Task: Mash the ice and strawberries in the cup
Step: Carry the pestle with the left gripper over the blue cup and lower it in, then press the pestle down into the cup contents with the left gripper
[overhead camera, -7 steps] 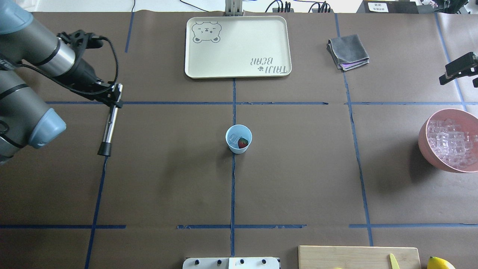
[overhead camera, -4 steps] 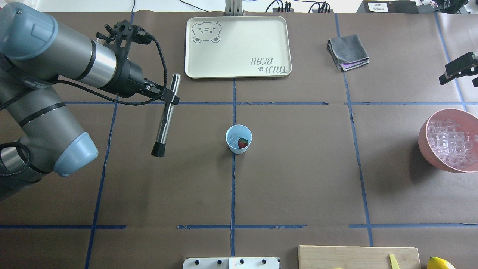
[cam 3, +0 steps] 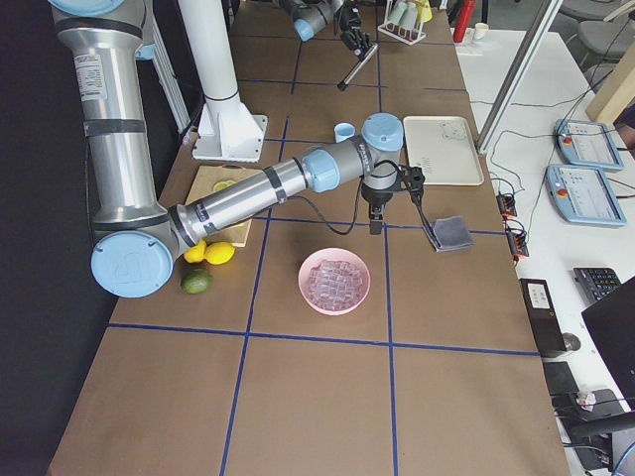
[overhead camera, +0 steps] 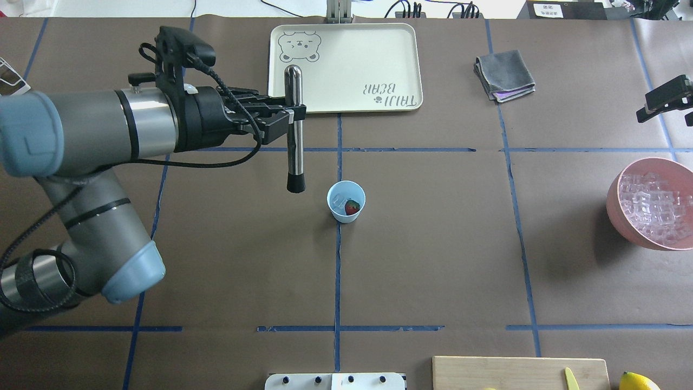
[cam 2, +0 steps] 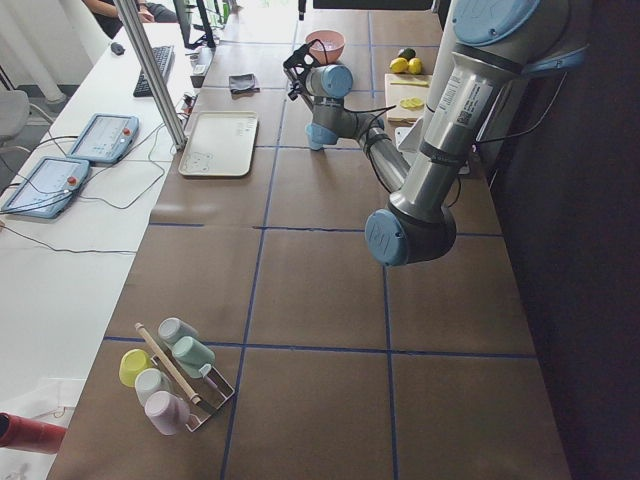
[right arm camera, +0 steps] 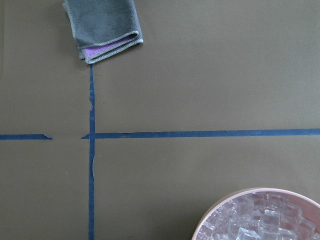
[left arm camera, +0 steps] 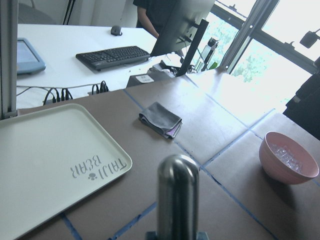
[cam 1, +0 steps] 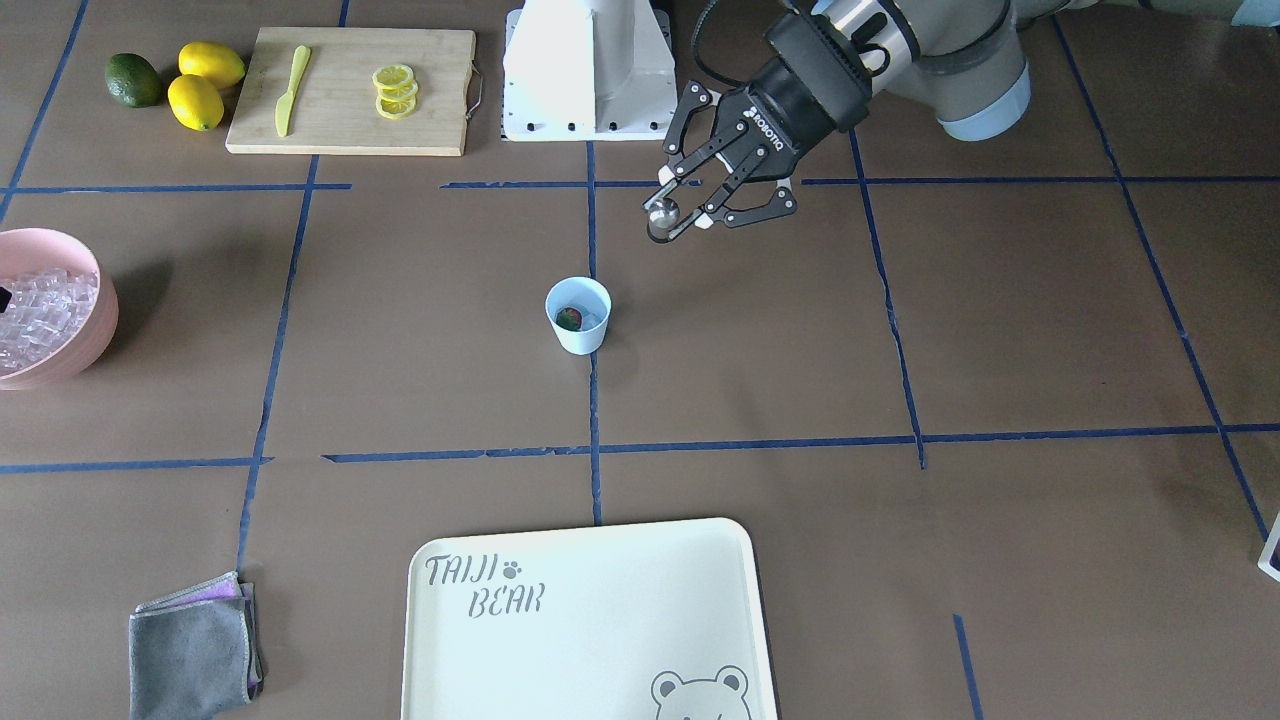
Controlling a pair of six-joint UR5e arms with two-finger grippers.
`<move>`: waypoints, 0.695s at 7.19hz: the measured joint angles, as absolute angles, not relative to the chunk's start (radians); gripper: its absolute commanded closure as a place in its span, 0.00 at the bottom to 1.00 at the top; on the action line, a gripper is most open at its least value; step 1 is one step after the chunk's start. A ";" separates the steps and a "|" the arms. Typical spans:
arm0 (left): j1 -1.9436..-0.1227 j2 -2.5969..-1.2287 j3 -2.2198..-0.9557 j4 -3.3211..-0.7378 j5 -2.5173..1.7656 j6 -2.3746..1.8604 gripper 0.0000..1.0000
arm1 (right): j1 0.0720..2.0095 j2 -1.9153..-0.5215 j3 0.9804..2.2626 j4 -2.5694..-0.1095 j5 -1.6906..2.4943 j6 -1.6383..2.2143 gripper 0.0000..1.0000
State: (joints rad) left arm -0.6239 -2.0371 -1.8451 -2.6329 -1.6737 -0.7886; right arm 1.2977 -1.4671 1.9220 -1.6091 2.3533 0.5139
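Overhead: the left gripper (overhead camera: pixel 295 114) is clamped on a steel muddler (overhead camera: pixel 294 135). The cup (overhead camera: pixel 342 218), holding a strawberry (overhead camera: pixel 352 206) and ice (overhead camera: pixel 339 200), sits apart at four o'clock of the muddler's black tip. A second ago the muddler hung far toward nine o'clock. Front view: the cup lies at seven o'clock of the gripper.

In the overhead view the right gripper (overhead camera: pixel 667 101) is cut off by the right edge, and its jaws cannot be read. The pink bowl (overhead camera: pixel 622 189) runs off that edge too. From the front, the steel muddler (cam 1: pixel 661 214) shows only its rounded cap. The ice (overhead camera: pixel 339 200) in the cup (overhead camera: pixel 341 216) is too small to count.
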 measured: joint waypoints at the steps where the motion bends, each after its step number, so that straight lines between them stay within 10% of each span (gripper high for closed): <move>1: -0.533 -2.039 -1.825 -2.711 -1.504 -0.684 0.99 | 1.298 -1.467 1.922 -1.609 2.354 0.514 0.00; 5: -0.344 -2.055 -1.694 -2.951 -1.179 -0.494 1.00 | 1.298 -1.466 1.921 -1.610 2.357 0.514 0.00</move>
State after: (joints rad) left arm -0.3437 -2.0551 -1.6940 -2.9513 -1.1789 -0.4943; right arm 1.2978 -1.4660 1.9214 -1.6098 2.3575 0.5139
